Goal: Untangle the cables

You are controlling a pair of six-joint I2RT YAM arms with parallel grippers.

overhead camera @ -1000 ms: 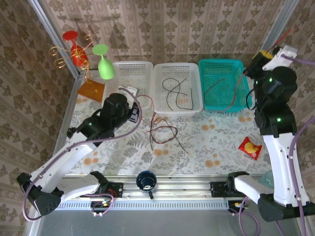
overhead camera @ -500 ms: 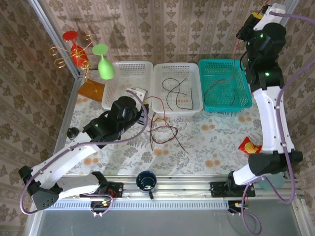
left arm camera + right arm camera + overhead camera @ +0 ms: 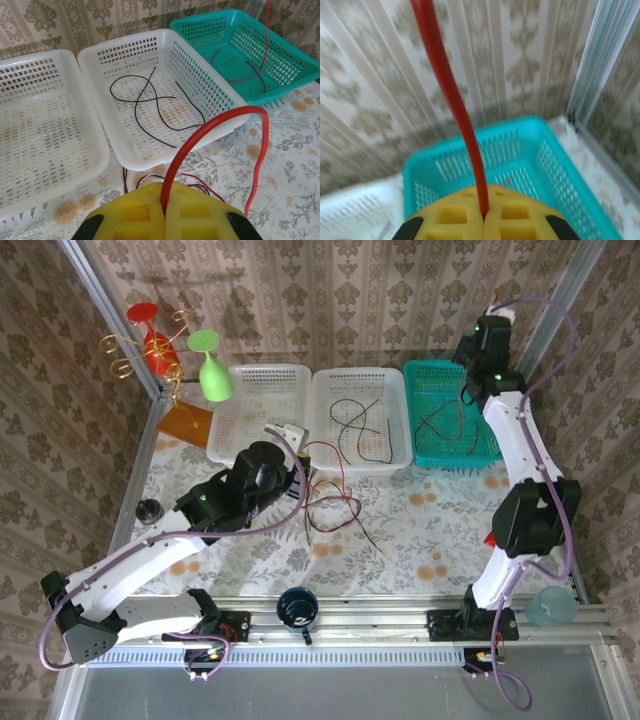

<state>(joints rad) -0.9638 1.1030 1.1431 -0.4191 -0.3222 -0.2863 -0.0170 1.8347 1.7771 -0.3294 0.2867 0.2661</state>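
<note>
A knot of red and black cables (image 3: 332, 510) lies on the floral table in front of the middle white basket (image 3: 320, 390). My left gripper (image 3: 300, 452) (image 3: 164, 202) hovers just left of the knot, shut on a red cable (image 3: 215, 125) that arches up and drops back to the table. My right gripper (image 3: 476, 358) (image 3: 483, 215) is high over the teal basket (image 3: 450, 368) (image 3: 545, 135), shut on another red cable (image 3: 451, 95) that rises out of frame. Loose black cables (image 3: 355, 425) (image 3: 150, 100) rest in the middle basket. A dark red cable (image 3: 435, 420) (image 3: 250, 75) lies in the teal basket.
An empty white basket (image 3: 235, 380) stands at the back left. Left of it are a gold rack with a red glass (image 3: 150, 335) and a green glass (image 3: 208, 365). A dark cup (image 3: 297, 606) sits at the near edge, a red snack packet (image 3: 492, 535) at the right.
My right arm has swung from the right side back and left over the teal basket, carrying its red cable. My left gripper has shifted slightly right and nearer the knot.
</note>
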